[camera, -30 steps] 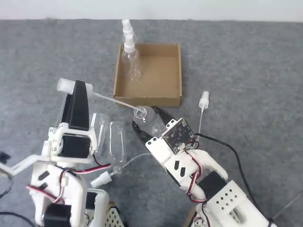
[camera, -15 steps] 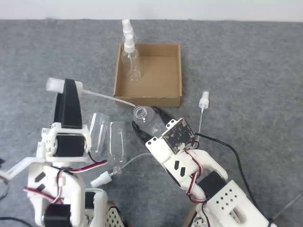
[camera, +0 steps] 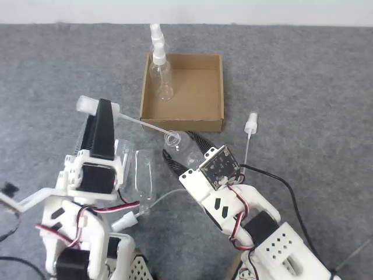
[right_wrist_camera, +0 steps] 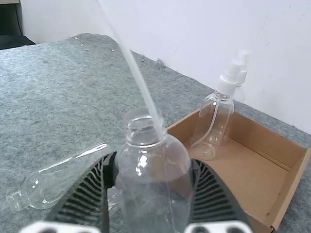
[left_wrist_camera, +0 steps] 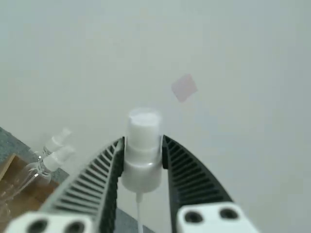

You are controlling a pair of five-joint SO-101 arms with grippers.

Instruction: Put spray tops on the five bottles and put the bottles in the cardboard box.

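My left gripper (camera: 96,108) is shut on a white spray top (camera: 87,105), which sits between the gripper's (left_wrist_camera: 141,165) ribbed fingers as a white spray top (left_wrist_camera: 142,155). Its thin tube (camera: 143,122) slants down into the mouth of a clear bottle (camera: 182,149). My right gripper (camera: 182,151) is shut on that bottle (right_wrist_camera: 153,179) just in front of the cardboard box (camera: 182,123). The tube (right_wrist_camera: 141,92) enters the bottle's neck. Two capped bottles (camera: 159,73) stand in the box's far left corner.
Two uncapped bottles (camera: 144,175) lie on the grey carpet between the arms; one uncapped bottle (right_wrist_camera: 53,179) lies beside the held one. A loose spray top (camera: 250,123) lies right of the box (right_wrist_camera: 272,141), another spray top (camera: 125,221) near the left arm's base.
The left arm swung left with the spray top, then came back right. The tube's tip stayed at the bottle's mouth. The right arm kept still.
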